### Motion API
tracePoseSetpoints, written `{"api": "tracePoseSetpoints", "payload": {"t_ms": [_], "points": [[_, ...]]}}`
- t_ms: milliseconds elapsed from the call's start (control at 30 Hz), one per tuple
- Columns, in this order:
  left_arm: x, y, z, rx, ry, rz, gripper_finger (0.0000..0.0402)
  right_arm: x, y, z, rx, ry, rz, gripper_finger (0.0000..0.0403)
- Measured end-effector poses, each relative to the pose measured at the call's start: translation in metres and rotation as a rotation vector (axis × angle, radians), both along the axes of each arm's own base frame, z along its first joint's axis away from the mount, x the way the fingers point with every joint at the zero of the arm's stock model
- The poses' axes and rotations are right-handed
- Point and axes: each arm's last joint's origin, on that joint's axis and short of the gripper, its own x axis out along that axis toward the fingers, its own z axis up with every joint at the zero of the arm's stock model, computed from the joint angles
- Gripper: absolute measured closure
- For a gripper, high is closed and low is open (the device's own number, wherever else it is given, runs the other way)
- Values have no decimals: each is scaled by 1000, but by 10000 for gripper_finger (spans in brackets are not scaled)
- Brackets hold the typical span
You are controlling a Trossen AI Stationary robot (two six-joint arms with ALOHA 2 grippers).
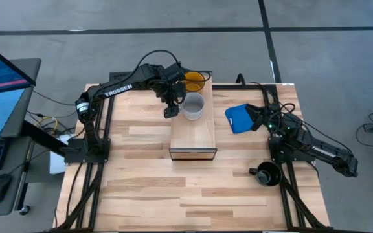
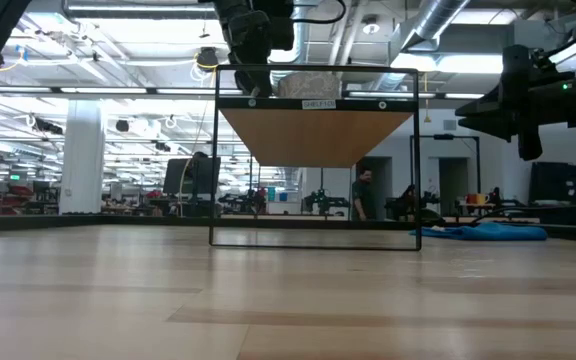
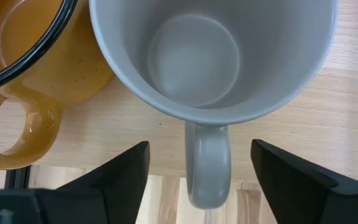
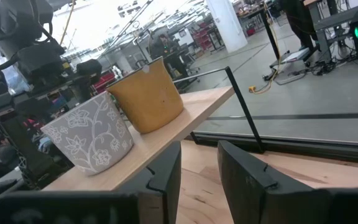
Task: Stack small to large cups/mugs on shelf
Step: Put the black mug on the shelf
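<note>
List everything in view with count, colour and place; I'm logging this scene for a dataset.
yellow mug: one, yellow-orange, on the shelf's far end, beside the grey mug.
grey mug: one, light grey with a floral pattern, on the shelf, handle toward the left end effector.
black mug: one, black, on the table near the right arm's base.
shelf: one, light wood with a dark front edge, mid-table.
blue object: one, flat, blue, on the table right of the shelf.
table: one, slatted light wood.
person: one, far off in the room behind.
left end effector: open, straddling the grey mug's handle.
right end effector: by the blue object, fingers slightly apart, empty.
</note>
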Motion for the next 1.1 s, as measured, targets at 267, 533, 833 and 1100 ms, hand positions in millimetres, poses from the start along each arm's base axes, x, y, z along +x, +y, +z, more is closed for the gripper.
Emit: {"api": "tracePoseSetpoints", "payload": {"t_ms": [267, 533, 833, 1100], "points": [[0, 0, 0, 0, -2, -11, 125, 0, 0, 0, 0, 0, 0, 274], [-4, -2, 7, -6, -21, -7, 125, 0, 0, 0, 0, 0, 0, 274], [-8, -5, 32, -3, -89, -19, 125, 0, 0, 0, 0, 0, 0, 274], [-16, -9, 66, 27, -172, -25, 125, 0, 0, 0, 0, 0, 0, 274]]}}
